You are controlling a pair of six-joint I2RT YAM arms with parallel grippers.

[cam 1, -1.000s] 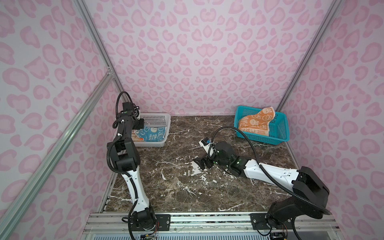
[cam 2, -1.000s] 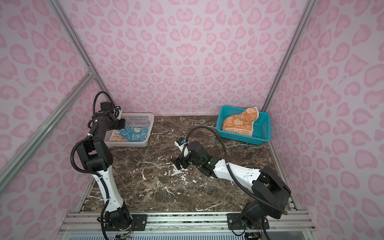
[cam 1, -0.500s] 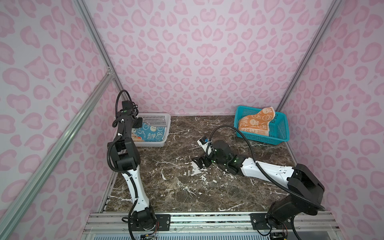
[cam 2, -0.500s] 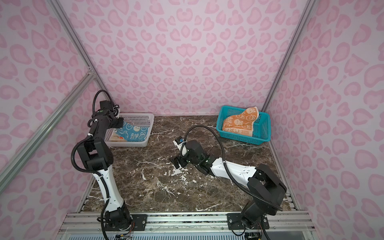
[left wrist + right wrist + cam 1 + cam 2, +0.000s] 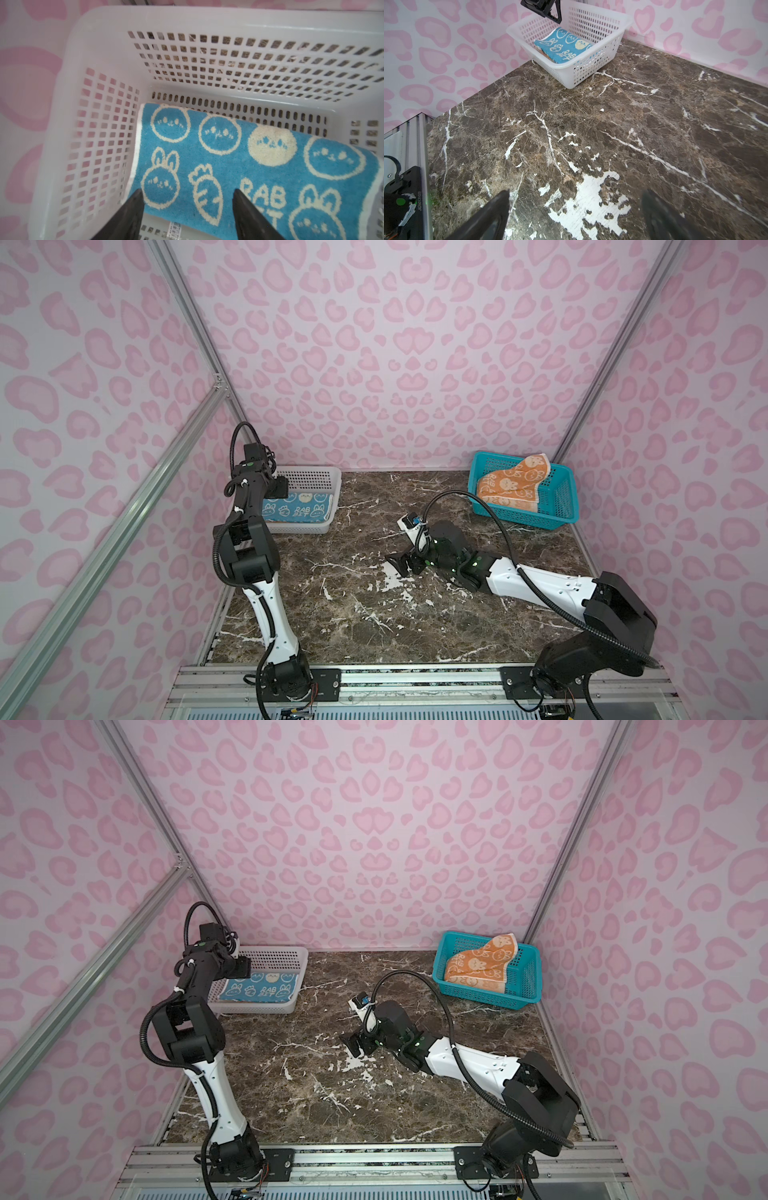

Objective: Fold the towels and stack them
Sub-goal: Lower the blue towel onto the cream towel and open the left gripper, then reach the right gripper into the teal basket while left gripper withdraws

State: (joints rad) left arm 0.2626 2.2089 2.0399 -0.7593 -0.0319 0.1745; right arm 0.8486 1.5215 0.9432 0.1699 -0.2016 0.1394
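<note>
The right gripper [image 5: 577,193] hangs low over the marble table [image 5: 675,124], jaws wide apart. At its twelve o'clock, a white basket [image 5: 591,68] holds a blue towel [image 5: 562,47], and the left gripper [image 5: 550,12] hangs above it. An arm base [image 5: 402,207] sits at nine o'clock.

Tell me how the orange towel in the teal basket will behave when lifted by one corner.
Likely floppy: the orange towel lies crumpled, one corner draped up over the rim of the teal basket, so it should hang and unfold. Probably light and grippy rather than slippery, given its fuzzy cloth look.
</note>
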